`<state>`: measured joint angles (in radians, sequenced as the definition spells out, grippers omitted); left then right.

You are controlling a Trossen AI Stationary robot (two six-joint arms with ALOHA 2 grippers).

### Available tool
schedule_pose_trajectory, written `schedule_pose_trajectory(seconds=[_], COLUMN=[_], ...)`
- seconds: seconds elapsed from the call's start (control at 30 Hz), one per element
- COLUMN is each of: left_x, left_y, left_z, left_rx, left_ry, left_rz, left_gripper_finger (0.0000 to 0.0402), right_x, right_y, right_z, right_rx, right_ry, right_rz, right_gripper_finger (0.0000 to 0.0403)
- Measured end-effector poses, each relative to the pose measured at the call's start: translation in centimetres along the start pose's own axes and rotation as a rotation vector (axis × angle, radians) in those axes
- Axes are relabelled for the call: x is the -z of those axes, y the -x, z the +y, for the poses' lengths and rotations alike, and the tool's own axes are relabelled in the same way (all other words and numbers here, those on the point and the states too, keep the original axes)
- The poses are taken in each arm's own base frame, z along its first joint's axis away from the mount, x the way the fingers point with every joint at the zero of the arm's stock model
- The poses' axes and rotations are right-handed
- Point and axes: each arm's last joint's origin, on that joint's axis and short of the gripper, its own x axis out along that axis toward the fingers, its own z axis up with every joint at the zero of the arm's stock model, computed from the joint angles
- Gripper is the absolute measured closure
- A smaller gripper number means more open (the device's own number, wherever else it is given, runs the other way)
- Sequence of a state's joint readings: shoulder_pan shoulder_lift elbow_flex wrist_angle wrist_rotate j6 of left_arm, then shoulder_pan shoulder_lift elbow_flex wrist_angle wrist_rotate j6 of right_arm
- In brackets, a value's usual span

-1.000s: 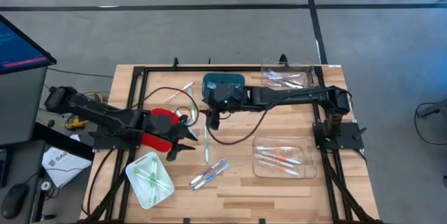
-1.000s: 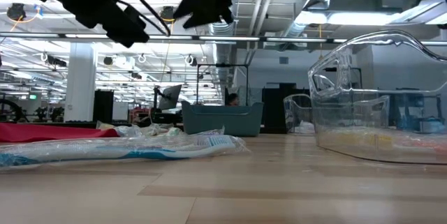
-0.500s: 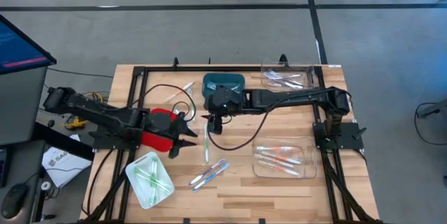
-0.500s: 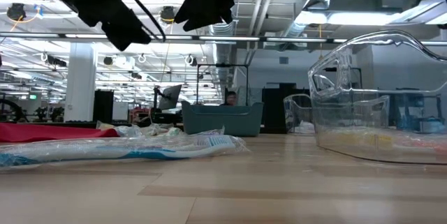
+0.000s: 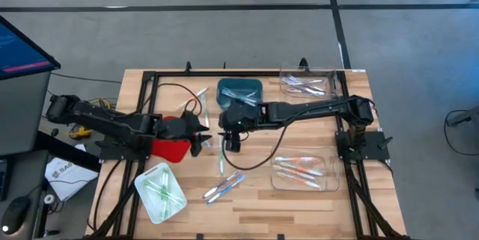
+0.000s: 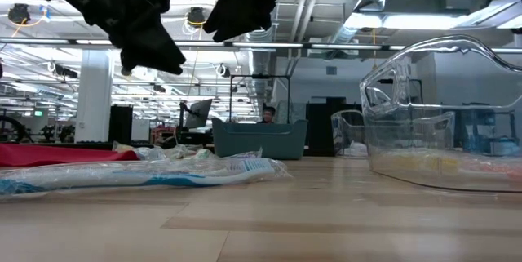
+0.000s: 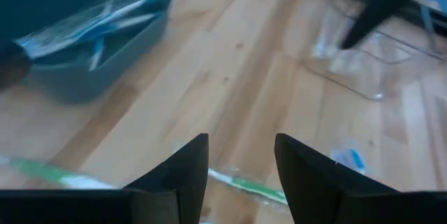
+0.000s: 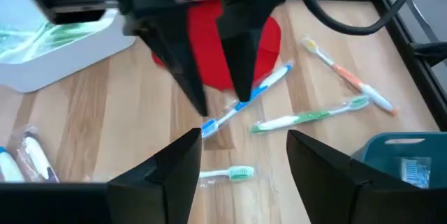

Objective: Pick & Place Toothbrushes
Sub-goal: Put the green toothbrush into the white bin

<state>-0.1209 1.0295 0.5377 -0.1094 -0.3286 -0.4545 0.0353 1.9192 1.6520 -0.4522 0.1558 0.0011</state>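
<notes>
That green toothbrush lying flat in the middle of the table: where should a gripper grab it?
Take the green toothbrush at mid-handle, from straight above, with the fingers across its thin width. It lies flat on the wooden table with bare wood on either side. The open right gripper hangs near its far end.

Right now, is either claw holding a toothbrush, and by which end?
No. The left gripper and the right gripper both hang open above the table with nothing between their fingers.
</notes>
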Motion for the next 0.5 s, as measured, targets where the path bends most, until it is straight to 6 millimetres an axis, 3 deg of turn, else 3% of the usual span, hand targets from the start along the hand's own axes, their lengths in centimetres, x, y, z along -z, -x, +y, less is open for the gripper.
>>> schedule_pose_trajectory(seconds=[0.23, 0.5], left_x=[-0.1, -1.2], left_y=[-0.2, 2.8], left_z=[1.0, 0.7], left_rx=[-0.057, 0.051], left_ry=[0.040, 0.035], left_rz=[0.013, -0.101], left_gripper_finger=[0.0242, 0.0258], right_x=[-0.1, -0.2], right_y=[0.0, 0.3], right_z=[0.1, -0.8], right_rx=[-0.002, 0.014], right_ry=[-0.020, -0.028], right_rz=[-0.009, -0.009], right_gripper_finger=[0.0206, 0.0207])
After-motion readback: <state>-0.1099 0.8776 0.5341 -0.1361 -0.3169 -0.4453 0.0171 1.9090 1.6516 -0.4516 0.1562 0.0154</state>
